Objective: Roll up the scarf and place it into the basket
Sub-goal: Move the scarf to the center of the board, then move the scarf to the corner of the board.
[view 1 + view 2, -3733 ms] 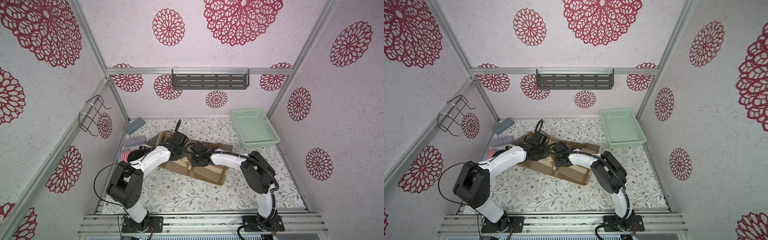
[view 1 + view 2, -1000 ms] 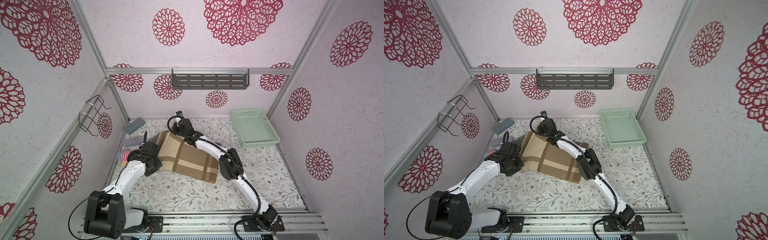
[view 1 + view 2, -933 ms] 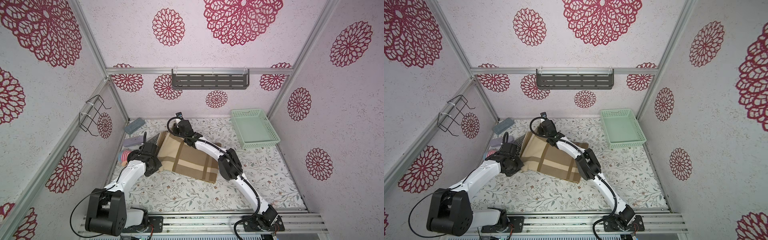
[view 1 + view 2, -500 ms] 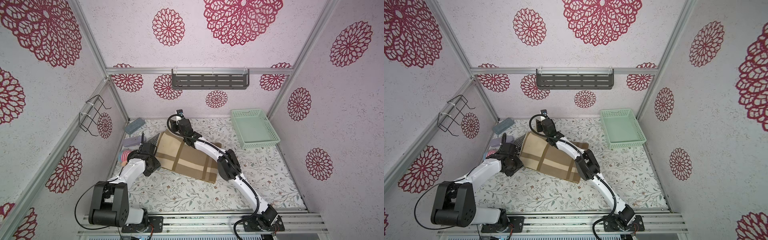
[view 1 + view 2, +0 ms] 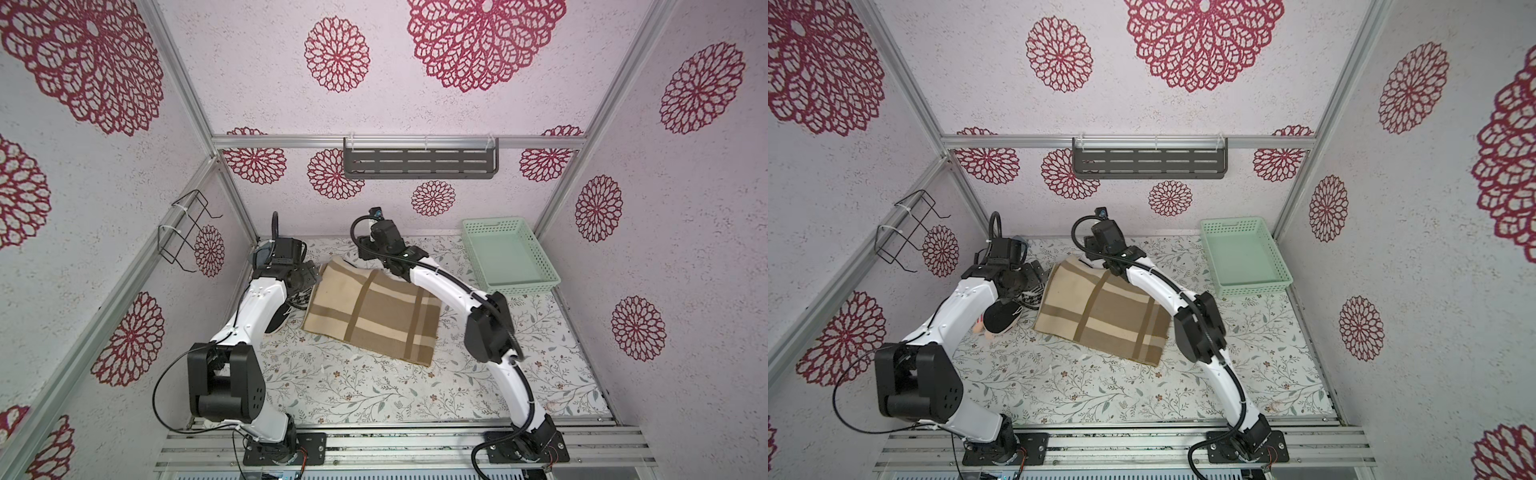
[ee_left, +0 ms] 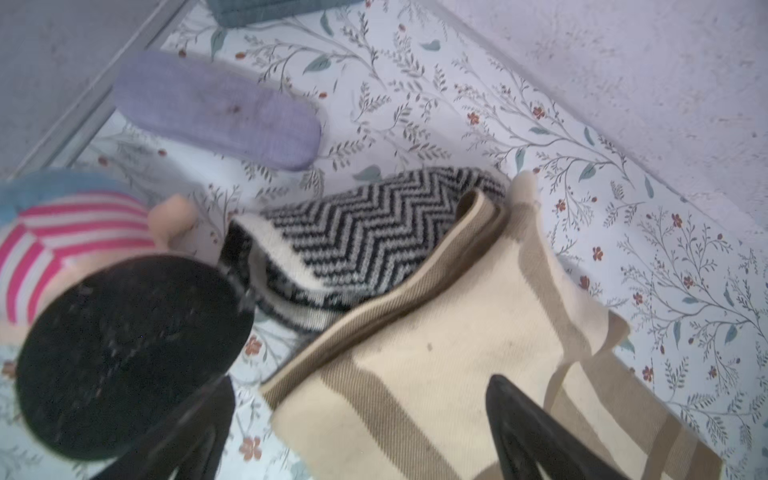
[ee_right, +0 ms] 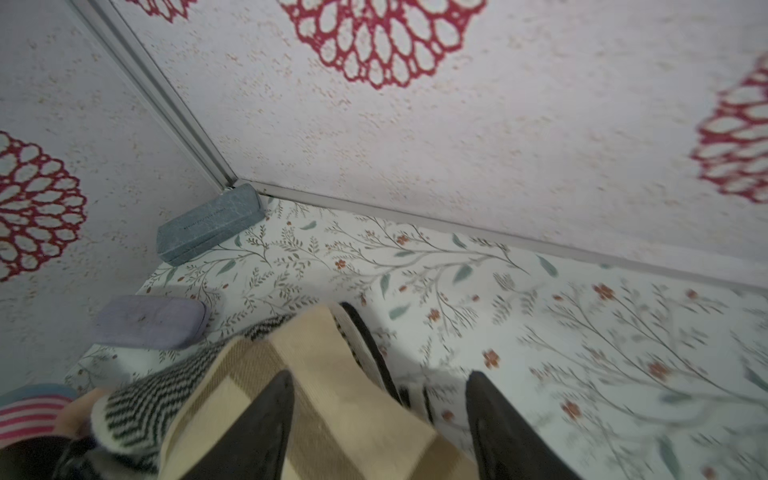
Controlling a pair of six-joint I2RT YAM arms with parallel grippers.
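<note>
Scarf (image 5: 370,309) lies folded flat on table (image 5: 374,386), well apart from empty basket (image 5: 523,286) | left tool (image 6: 359,382) and right tool (image 7: 379,374) both open, holding nothing | advice: pinch both end corners evenly, roll tight and straight.

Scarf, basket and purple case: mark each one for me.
scarf (image 5: 370,316): in a top view, middle of the folded tan cloth.
basket (image 5: 509,259): in a top view, its bare floor.
purple case (image 6: 216,110): left wrist view, centre of its top face.
</note>
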